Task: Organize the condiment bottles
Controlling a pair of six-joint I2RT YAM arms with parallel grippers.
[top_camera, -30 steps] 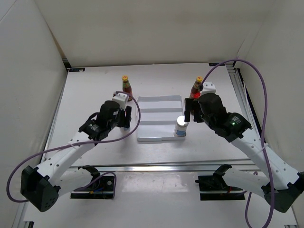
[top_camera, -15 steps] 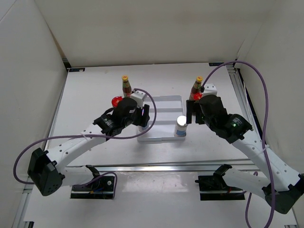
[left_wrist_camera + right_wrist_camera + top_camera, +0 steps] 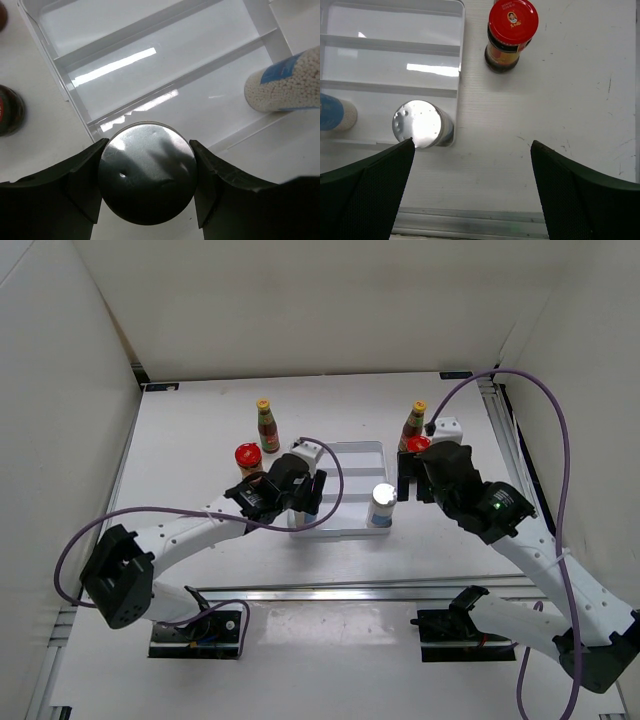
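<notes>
The pincer (image 3: 472, 145) is wide apart and holds nothing, above the counter (image 3: 560, 125). At 12 o'clock a red-lidded jar (image 3: 512, 35) stands upright, just beside the tray (image 3: 395, 45). At 9 o'clock a shaker (image 3: 422, 125) stands in the tray's corner. Farther left, a second shaker (image 3: 335, 115) is partly visible.

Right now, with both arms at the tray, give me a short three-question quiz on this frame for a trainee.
1. True or false: the right gripper is shut on a jar.
2. What does the left gripper hold? A) a yellow-capped bottle B) a silver-capped shaker C) a red-lidded jar
3. Fill in: the free-standing shaker stands in the near-____ corner of the tray.
Key: 1 false, it is open and holds nothing. 2 B. 3 right.
</notes>
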